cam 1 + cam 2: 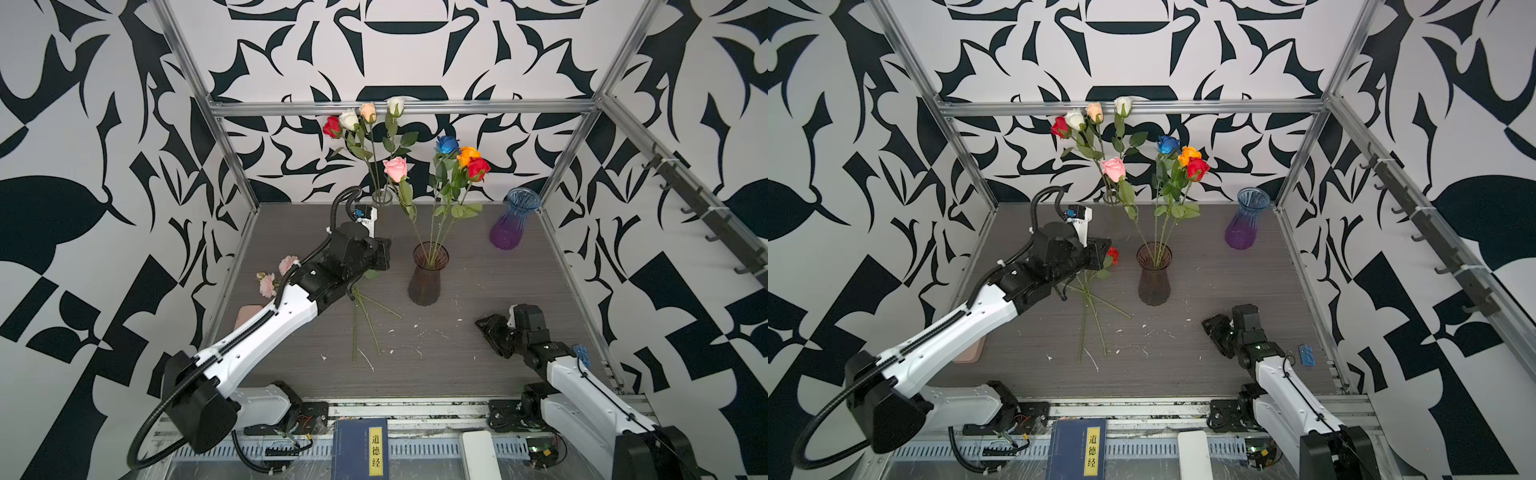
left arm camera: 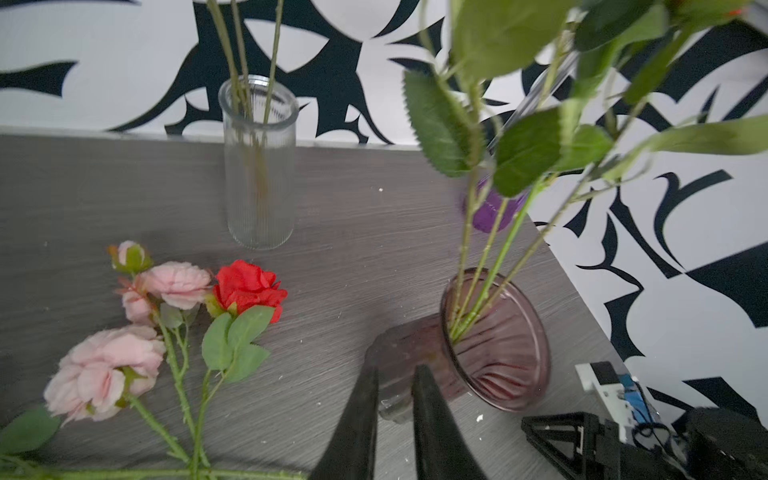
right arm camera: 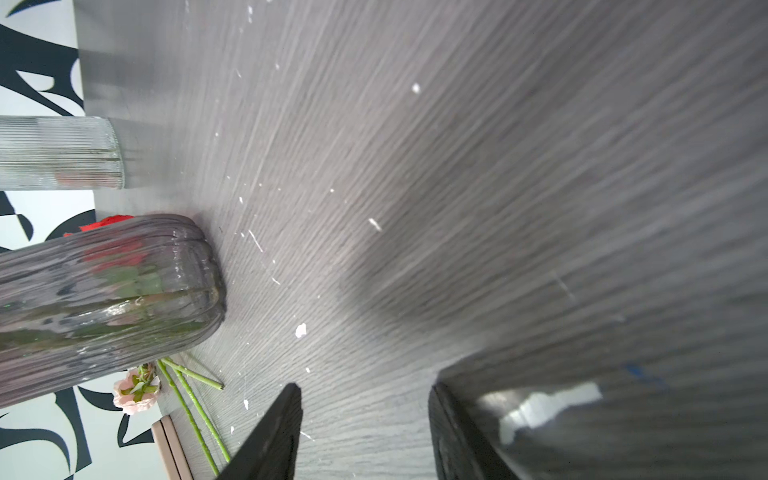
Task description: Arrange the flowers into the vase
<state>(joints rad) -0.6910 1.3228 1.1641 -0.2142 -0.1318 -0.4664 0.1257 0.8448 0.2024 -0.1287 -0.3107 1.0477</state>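
A dark ribbed vase [image 1: 428, 274] [image 2: 498, 345] stands mid-table and holds pink [image 1: 395, 168], blue [image 1: 446, 144], orange and red roses. A clear ribbed vase [image 2: 259, 166] at the back holds red, white and peach roses [image 1: 368, 112]. A red rose [image 2: 247, 286] and frilly pink blooms [image 2: 104, 370] lie on the table left of the dark vase, their stems [image 1: 365, 316] crossing. My left gripper [image 2: 397, 370] hovers over those stems beside the dark vase, jaws a narrow gap apart with nothing between them. My right gripper [image 3: 363, 388] [image 1: 488, 324] rests low at the front right, open and empty.
An empty blue-and-purple vase [image 1: 513, 220] stands at the back right corner. A pink flat object [image 1: 249, 316] lies at the table's left edge, and a small blue clip [image 1: 1306, 353] near the right edge. A blue book [image 1: 361, 449] sits on the front rail. Metal frame posts ring the table.
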